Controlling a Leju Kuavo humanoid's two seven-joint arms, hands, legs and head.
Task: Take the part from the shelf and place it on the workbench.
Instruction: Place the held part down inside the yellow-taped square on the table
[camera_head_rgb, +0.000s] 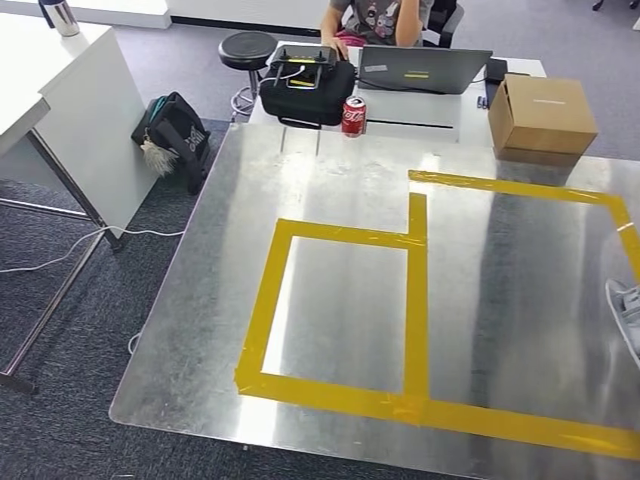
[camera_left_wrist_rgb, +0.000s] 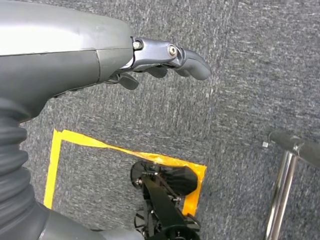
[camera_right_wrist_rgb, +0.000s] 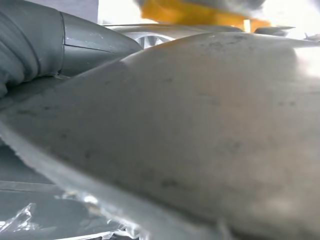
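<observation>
Left hand: my left hand (camera_left_wrist_rgb: 166, 60) hangs over grey carpet (camera_left_wrist_rgb: 245, 100), fingers (camera_left_wrist_rgb: 192, 64) close together and slightly curled, nothing in them.
Below it: a rectangle of yellow floor tape (camera_left_wrist_rgb: 113, 148) on the carpet, with the chrome leg of a table (camera_left_wrist_rgb: 281, 192) off to one side.
Right hand: my right hand (camera_right_wrist_rgb: 75, 42) comes in behind a broad, dull grey metal part (camera_right_wrist_rgb: 211, 130) that covers its fingers — it looks pressed against the hand, but I cannot tell how the fingers lie or whether they grip it.
Part: from the head camera a pale grey edge (camera_head_rgb: 625, 312) pokes in at the right border, low over the workbench (camera_head_rgb: 189, 300); I cannot tell whether it touches the sheet.
Workbench: shiny steel, marked with a square of yellow tape (camera_head_rgb: 413, 300).
Far edge: a red soda can (camera_head_rgb: 353, 116), a black case (camera_head_rgb: 306, 88), a laptop (camera_head_rgb: 419, 68) and a cardboard box (camera_head_rgb: 540, 115) — a seated person (camera_head_rgb: 373, 20) behind them.
Left side: a white table (camera_head_rgb: 83, 110) and a black bag (camera_head_rgb: 175, 135) on the floor.
</observation>
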